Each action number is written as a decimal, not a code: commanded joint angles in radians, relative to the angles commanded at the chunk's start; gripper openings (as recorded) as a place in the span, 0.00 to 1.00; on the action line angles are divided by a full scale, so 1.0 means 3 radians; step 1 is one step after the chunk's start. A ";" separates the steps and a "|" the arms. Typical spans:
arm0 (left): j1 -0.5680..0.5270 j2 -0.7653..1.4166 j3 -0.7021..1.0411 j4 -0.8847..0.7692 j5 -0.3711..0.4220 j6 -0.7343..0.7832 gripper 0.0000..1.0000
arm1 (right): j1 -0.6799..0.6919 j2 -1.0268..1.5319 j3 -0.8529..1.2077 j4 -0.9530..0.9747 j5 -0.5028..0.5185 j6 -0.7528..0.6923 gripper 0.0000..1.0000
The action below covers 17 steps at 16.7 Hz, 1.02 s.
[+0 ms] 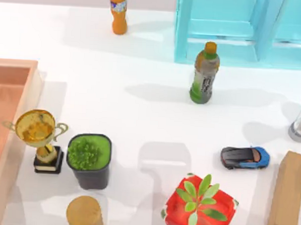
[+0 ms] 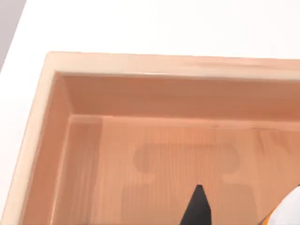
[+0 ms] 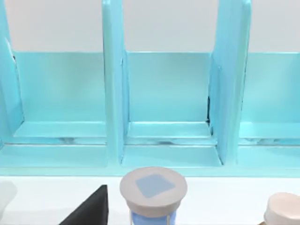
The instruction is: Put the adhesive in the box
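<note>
My left gripper's black finger (image 2: 198, 208) hangs over big salmon-orange open box (image 2: 154, 63) w/ white bottle bit (image 2: 288, 213) beside; grip can't tell.

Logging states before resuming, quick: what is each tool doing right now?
Left tool: over the box; open or shut cannot be told.
Right tool: facing the blue shelf; cannot be told.

Looking down into the box (image 2: 154, 98), thick pale walls, one black fingertip (image 2: 197, 208) above the floor, white-orange adhesive (image 2: 287, 212) beside.
</note>
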 joint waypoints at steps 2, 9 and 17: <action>0.0166 -0.0259 -0.0238 -0.0108 0.0161 0.0133 0.00 | 0.0000 0.0000 0.0000 0.0000 0.0000 0.0000 1.00; 0.0335 -0.0617 -0.0557 -0.0238 0.0376 0.0362 0.00 | 0.0000 0.0000 0.0000 0.0000 0.0000 0.0000 1.00; 0.0212 -0.0288 -0.0564 0.0107 0.0327 0.0272 0.00 | 0.0000 0.0000 0.0000 0.0000 0.0000 0.0000 1.00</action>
